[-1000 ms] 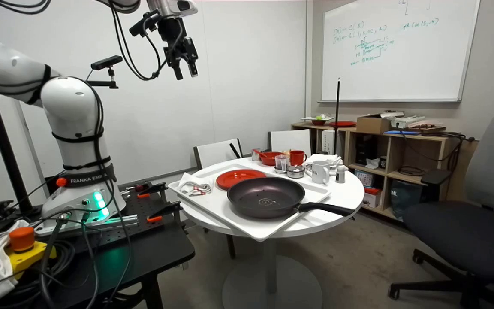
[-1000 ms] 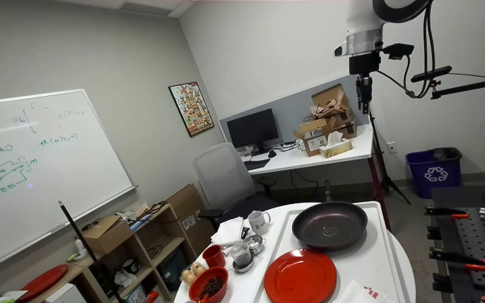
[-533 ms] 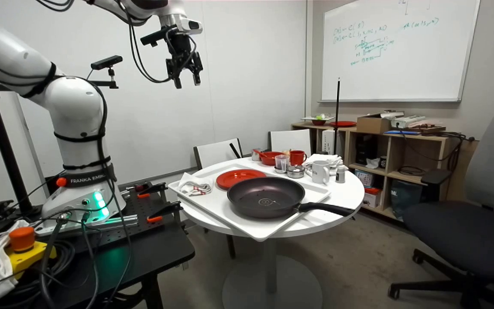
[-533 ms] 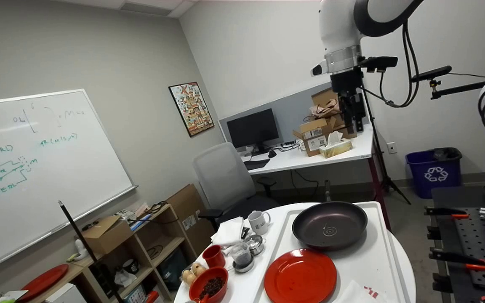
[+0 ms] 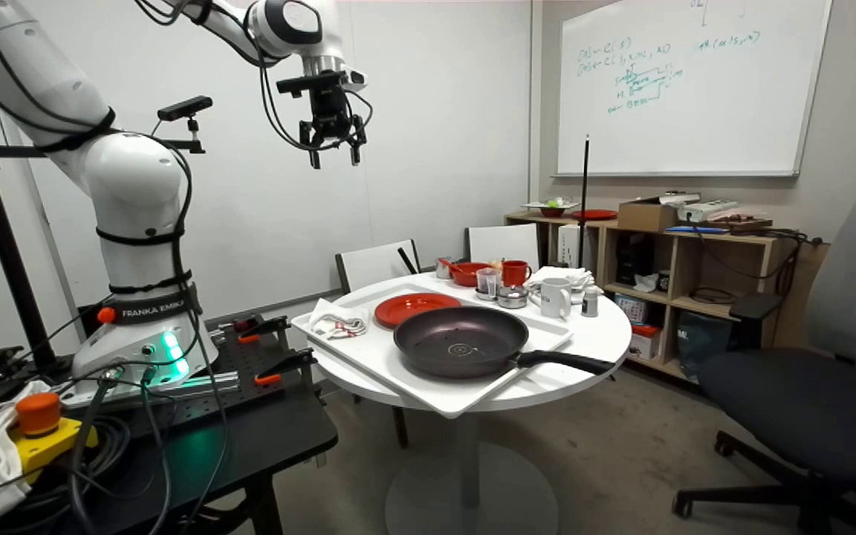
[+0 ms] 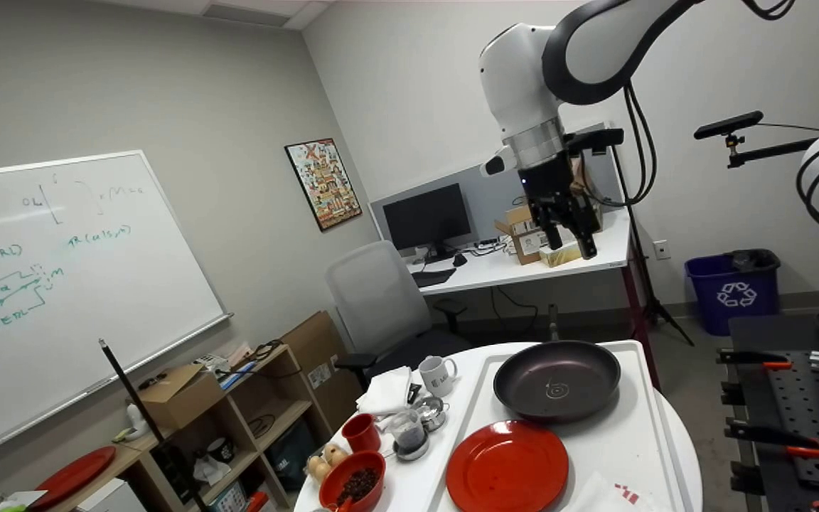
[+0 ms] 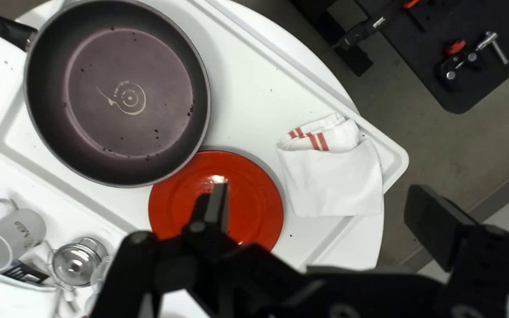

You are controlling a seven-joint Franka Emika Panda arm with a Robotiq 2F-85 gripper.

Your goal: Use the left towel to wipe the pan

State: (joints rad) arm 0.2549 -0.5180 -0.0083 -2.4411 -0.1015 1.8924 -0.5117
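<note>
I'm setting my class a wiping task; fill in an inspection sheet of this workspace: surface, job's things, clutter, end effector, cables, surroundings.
Surface: round white table with a white tray; dark specks on both.
Job's things: black frying pan on the tray, dark specks inside; folded white towel with red stripes overlapping the tray's rim, apart from the pan.
Clutter: red plate on the tray, partly hidden by the pan's rim in the wrist view; on the table, red bowl, red mug, white mug, white cloth.
End effector: open, holding nothing, touching nothing, in mid-air.
Cables: black cables run along the arm; more lie beside the robot's base.
Surroundings: whiteboard, wooden shelf unit, office chair, blue recycling bin.
</note>
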